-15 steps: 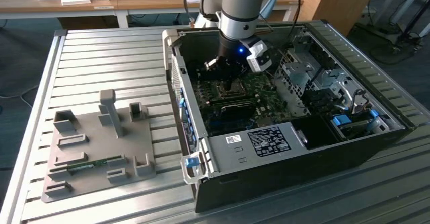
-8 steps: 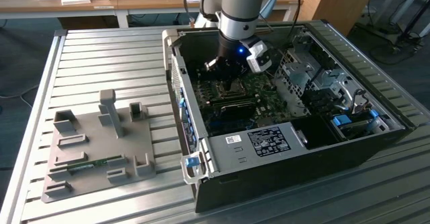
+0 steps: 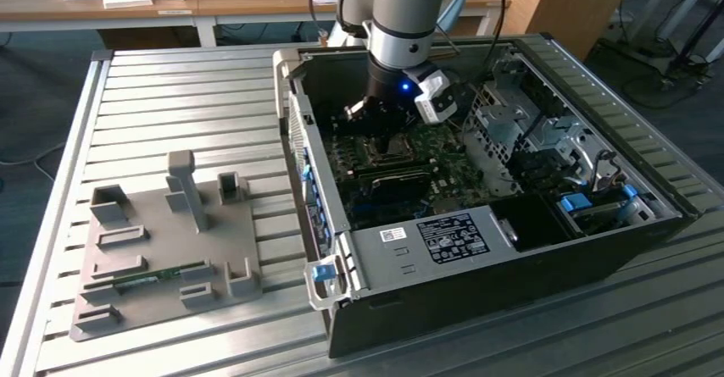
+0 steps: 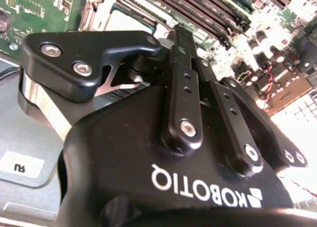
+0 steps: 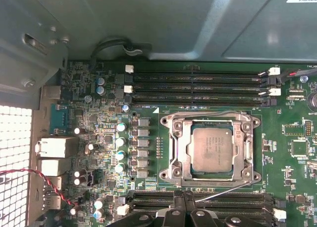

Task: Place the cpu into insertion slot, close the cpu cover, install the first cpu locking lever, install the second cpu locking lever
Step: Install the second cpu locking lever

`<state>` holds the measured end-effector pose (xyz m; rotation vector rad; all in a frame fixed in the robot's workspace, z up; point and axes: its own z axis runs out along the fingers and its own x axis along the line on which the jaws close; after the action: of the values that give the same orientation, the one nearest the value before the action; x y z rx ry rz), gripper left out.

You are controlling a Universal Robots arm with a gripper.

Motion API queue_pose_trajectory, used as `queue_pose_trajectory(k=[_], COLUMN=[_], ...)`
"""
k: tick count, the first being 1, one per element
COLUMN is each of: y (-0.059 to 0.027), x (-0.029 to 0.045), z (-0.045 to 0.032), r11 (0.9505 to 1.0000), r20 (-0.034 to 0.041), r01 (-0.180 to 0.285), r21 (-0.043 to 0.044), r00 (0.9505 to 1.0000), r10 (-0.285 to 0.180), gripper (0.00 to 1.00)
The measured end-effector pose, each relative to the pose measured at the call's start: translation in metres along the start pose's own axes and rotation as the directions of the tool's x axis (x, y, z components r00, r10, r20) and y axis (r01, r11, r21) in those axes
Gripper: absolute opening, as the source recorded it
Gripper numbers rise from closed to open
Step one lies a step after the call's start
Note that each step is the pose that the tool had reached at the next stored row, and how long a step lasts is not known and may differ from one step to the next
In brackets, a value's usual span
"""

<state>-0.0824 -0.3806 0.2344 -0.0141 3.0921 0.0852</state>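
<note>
- The cpu has a pale, brushed-looking metal top with a dull sheen.
- The cpu cover is bare silvery metal, lightly reflective, with screw heads at its corners.
- The hand looks like black plastic or coated metal, smooth and semi-glossy, with shiny steel bolt heads.
- The motherboard is green, matt board studded with small metal-capped cylinders.
- The computer case is dark painted sheet metal with a satin finish.
- The desk is ribbed, light grey metal, with a sheen.
- The fixture tray at 9 o'clock from the case is grey, matt plastic.
</note>
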Motion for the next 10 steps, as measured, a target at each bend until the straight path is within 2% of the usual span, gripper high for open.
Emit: queue_pose_trajectory(k=[10], y=[-0.0003], x=[0.0008], z=[0.0057], r11=[1.0000], r20=[0.0042], r01=[0.000], r21=[0.0000], r00=[1.0000], r10=[0.000], gripper=[0.11])
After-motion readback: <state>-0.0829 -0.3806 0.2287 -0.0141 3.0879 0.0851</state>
